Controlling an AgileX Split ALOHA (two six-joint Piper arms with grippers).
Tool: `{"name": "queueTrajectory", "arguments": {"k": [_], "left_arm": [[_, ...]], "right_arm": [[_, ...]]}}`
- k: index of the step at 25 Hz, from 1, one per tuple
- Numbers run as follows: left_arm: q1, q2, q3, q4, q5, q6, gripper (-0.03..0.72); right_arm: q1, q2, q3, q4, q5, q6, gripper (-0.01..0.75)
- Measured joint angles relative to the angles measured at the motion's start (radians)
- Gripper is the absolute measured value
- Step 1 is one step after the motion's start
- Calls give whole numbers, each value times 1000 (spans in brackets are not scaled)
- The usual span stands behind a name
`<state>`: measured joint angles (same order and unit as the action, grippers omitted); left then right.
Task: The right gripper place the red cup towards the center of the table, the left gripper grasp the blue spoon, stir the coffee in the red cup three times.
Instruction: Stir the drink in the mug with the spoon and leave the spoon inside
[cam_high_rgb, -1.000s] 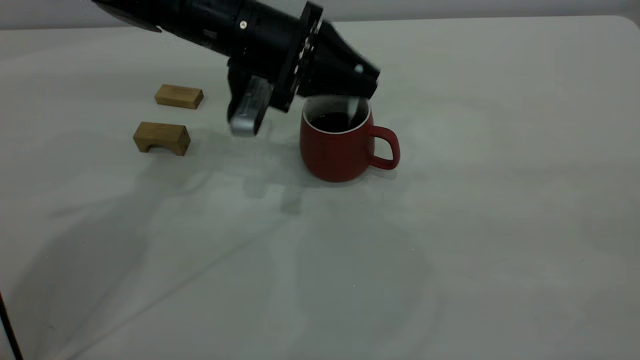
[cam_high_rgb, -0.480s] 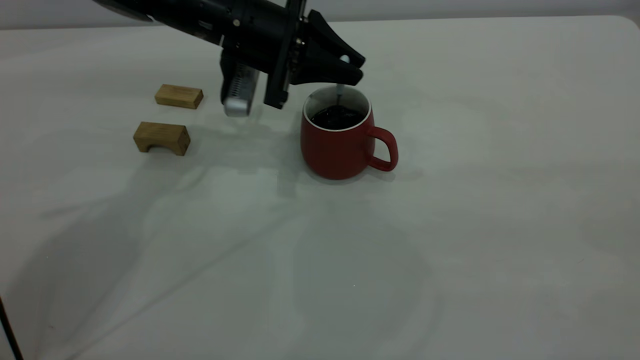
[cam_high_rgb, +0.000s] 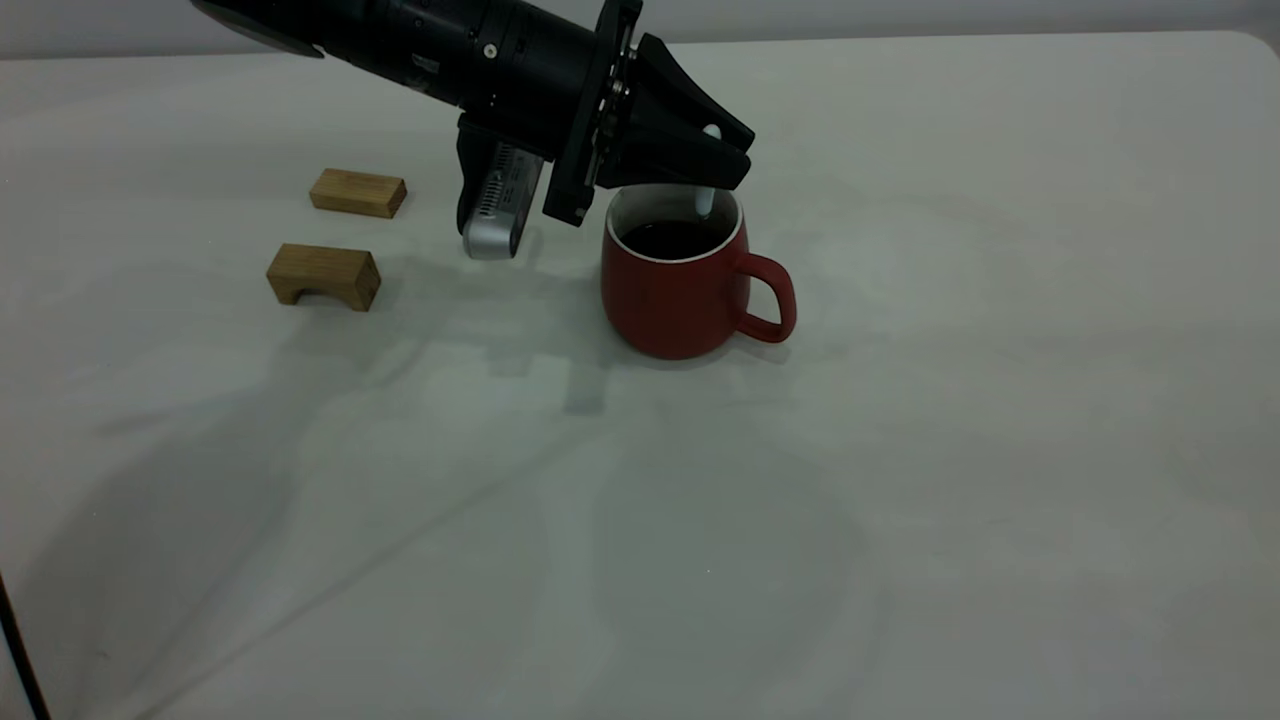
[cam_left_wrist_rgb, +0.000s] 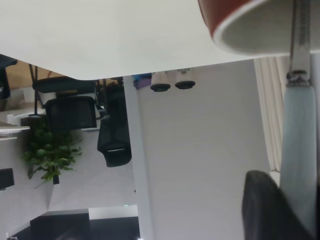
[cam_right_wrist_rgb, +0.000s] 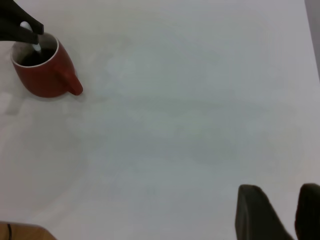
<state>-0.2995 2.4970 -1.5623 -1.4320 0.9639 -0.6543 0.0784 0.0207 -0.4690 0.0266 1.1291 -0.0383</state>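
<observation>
The red cup (cam_high_rgb: 670, 300) stands upright near the middle of the table (cam_high_rgb: 1000, 420), its handle toward the right, with dark coffee (cam_high_rgb: 672, 238) inside. My left gripper (cam_high_rgb: 725, 155) hovers just over the cup's far right rim, shut on the blue spoon (cam_high_rgb: 706, 200), which hangs down into the cup. The left wrist view shows the spoon's pale handle (cam_left_wrist_rgb: 300, 150) and metal neck running to the cup's rim (cam_left_wrist_rgb: 240, 30); the bowl is hidden. My right gripper (cam_right_wrist_rgb: 295, 220) is off to the side over bare table, open and holding nothing, far from the cup (cam_right_wrist_rgb: 42, 77).
Two wooden blocks lie left of the cup: a flat one (cam_high_rgb: 358, 192) and an arch-shaped one (cam_high_rgb: 323, 275). The left arm's body reaches in from the upper left above them. The table's far edge runs behind the cup.
The left gripper and spoon swung from the cup's right side to its far middle while lifting, then back to the right and lower. The cup shifted very slightly.
</observation>
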Motion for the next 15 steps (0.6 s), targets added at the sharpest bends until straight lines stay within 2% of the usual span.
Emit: {"name": "queueTrajectory", "arguments": {"k": [5, 8, 10, 13, 15], "left_arm": [[0, 0, -15, 38, 7, 0, 470], [0, 0, -62, 93, 34, 2, 558], [0, 0, -107, 141, 77, 3, 578], [0, 0, -200, 240, 172, 3, 576], [0, 0, -265, 326, 197, 2, 569]], "right_arm": [[0, 0, 0, 0, 0, 0, 237], [0, 0, 0, 0, 0, 0, 237], [0, 0, 0, 0, 0, 0, 237], [0, 0, 0, 0, 0, 0, 237], [0, 0, 0, 0, 0, 0, 237]]}}
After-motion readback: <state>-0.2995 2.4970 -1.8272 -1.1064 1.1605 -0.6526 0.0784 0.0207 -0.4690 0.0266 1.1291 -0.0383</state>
